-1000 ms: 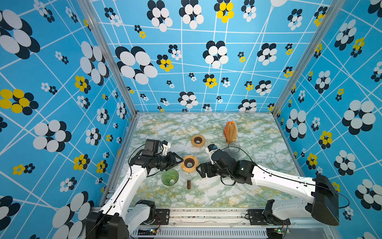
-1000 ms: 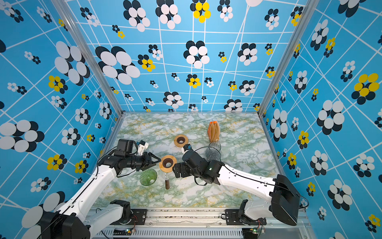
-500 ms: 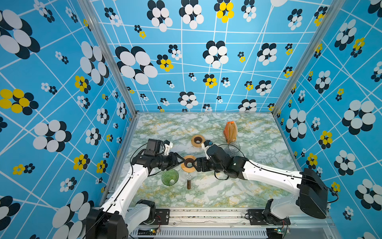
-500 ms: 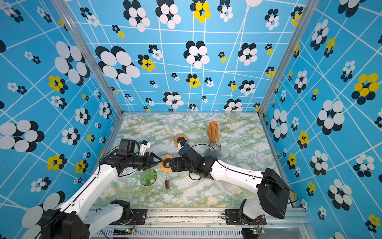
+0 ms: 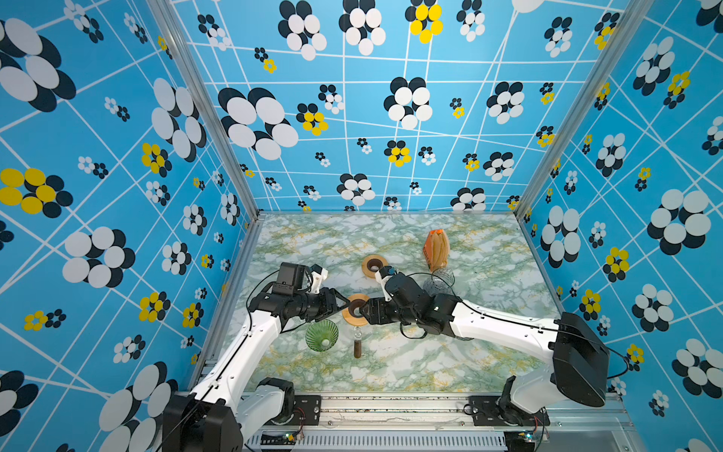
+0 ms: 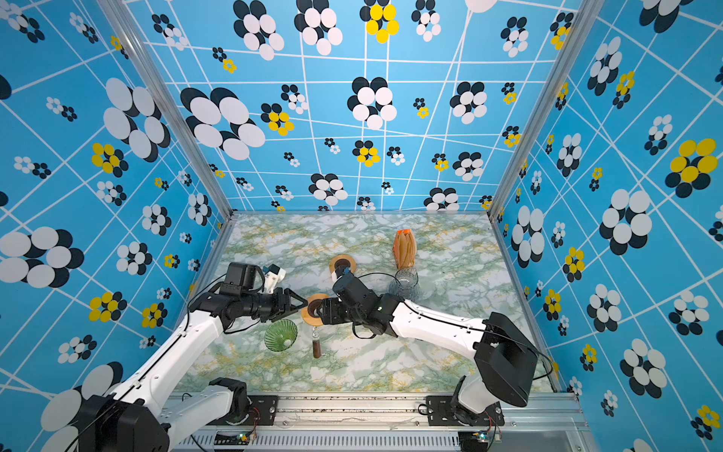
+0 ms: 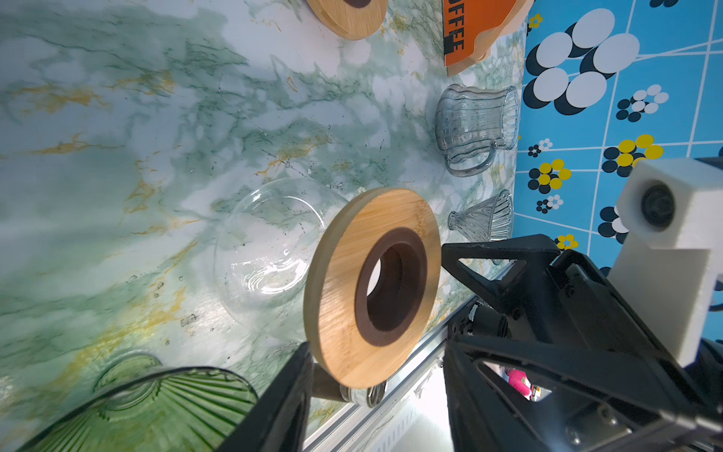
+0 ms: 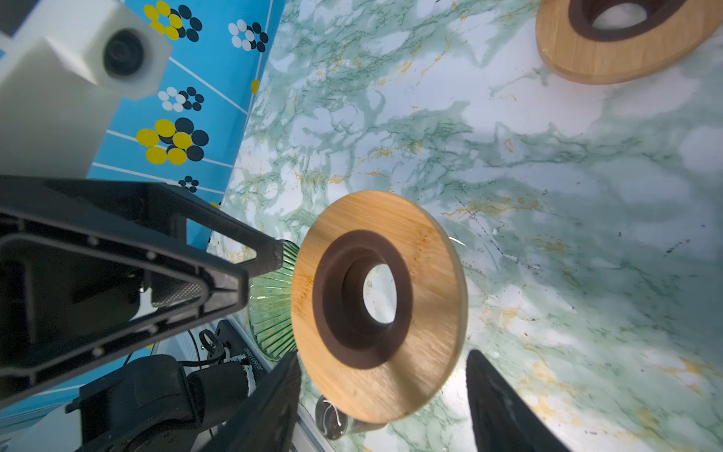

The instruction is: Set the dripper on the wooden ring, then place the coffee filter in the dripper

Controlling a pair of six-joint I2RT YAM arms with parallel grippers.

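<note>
The coffee filter pack (image 5: pixel 436 246), orange, stands at the back right, far from both grippers. The green ribbed glass dripper (image 5: pixel 321 335) sits near the front, just below my left gripper (image 5: pixel 346 304). A wooden ring (image 5: pixel 354 321) with a brown insert sits over a clear glass carafe (image 7: pixel 266 250), between the two grippers. The left fingers stand apart at the ring's left rim, and one finger (image 7: pixel 289 399) touches it. Whether they grip it does not show. My right gripper (image 8: pixel 383 352) is open, its fingers close on either side of the ring (image 8: pixel 430 313).
A second wooden ring (image 5: pixel 373 266) lies behind. A clear ribbed pitcher (image 5: pixel 440 280) and a clear ribbed dripper (image 7: pixel 483 219) stand to the right. The carafe's brown handle (image 5: pixel 357 348) points toward the front rail. Patterned walls close in the table's left, back and right sides.
My right gripper has swung left to the wooden ring and its jaws have narrowed around it. The left gripper and the ring have hardly moved.
</note>
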